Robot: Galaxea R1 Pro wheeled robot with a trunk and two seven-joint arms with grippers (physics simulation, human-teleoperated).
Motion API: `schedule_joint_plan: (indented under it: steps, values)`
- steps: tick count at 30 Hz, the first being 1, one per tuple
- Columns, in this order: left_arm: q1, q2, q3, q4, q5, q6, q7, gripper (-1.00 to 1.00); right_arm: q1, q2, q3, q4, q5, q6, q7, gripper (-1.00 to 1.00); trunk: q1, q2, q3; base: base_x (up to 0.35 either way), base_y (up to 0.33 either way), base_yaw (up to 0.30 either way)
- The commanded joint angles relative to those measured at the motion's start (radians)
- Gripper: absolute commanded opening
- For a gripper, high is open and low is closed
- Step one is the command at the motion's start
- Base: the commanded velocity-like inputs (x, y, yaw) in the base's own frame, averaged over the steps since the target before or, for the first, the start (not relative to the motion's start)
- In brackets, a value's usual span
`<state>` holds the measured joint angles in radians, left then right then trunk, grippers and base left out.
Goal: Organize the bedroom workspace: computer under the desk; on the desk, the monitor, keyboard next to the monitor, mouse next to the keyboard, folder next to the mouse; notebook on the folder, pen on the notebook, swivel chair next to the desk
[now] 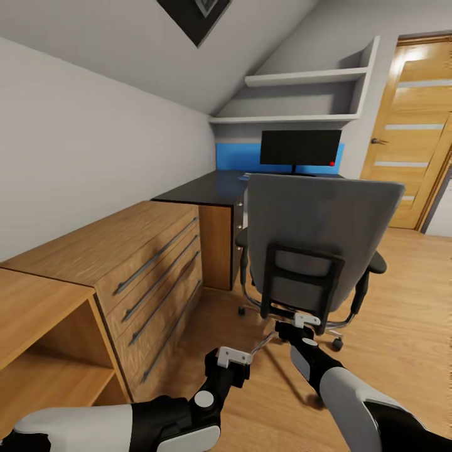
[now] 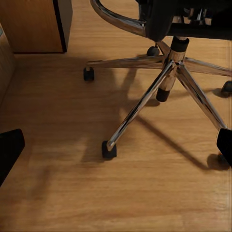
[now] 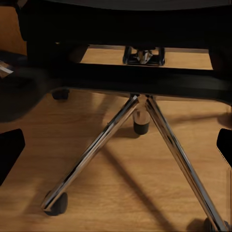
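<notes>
Head view: chair (image 1: 317, 242) on plank floor (image 1: 402, 301), back turned to robot, just short of desk (image 1: 201, 187). Monitor (image 1: 300, 148) upright at desk's rear edge, against blue panel. Seat hidden behind backrest, so folder cannot be confirmed.

Right gripper (image 1: 306, 321) up close to the black back bracket, fingers apart, nothing held; probably placed to grasp or push the chair. Left gripper (image 1: 234, 358) lower, beside the chrome base (image 2: 164, 84), also spread and empty.

Wooden chest (image 1: 135, 260) along left wall, drawers closed. Open cubby at near corner, contents not visible. Wall shelves (image 1: 307, 78) look bare.
</notes>
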<state>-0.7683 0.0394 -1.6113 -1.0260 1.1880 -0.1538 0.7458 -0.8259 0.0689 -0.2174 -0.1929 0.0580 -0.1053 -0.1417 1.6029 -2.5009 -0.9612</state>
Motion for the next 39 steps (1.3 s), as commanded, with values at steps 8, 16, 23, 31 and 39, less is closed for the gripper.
schedule_joint_plan:
  steps: [8, 16, 23, 31, 39]
  values:
    - [-0.001, 0.0, -0.004, -0.002, 0.011, -0.01, 0.003, 1.0, -0.001, 0.0, -0.008, 0.001, 0.006, -0.004, -0.001, 1.0, 0.0, 0.0, 0.004, -0.002, 0.0, -0.206]
    - [-0.002, 0.0, -0.004, -0.002, 0.012, -0.01, 0.004, 1.0, -0.001, 0.0, -0.008, 0.0, 0.006, -0.004, -0.001, 1.0, 0.0, 0.0, 0.009, 0.0, 0.0, -0.233]
    - [-0.002, 0.0, -0.004, 0.0, 0.012, -0.01, 0.004, 1.0, -0.001, -0.001, -0.008, 0.0, 0.006, -0.004, -0.001, 1.0, 0.0, 0.0, 0.014, 0.0, 0.0, -0.237]
    - [-0.002, 0.001, -0.004, 0.0, 0.012, -0.01, 0.004, 1.0, -0.001, -0.001, -0.008, -0.001, 0.006, -0.004, -0.001, 1.0, 0.0, 0.0, 0.018, 0.0, 0.0, -0.233]
    - [-0.002, 0.001, -0.004, 0.0, 0.012, -0.01, 0.006, 1.0, -0.001, -0.001, -0.008, 0.0, 0.006, -0.004, -0.001, 1.0, 0.0, 0.0, 0.019, 0.0, 0.0, -0.127]
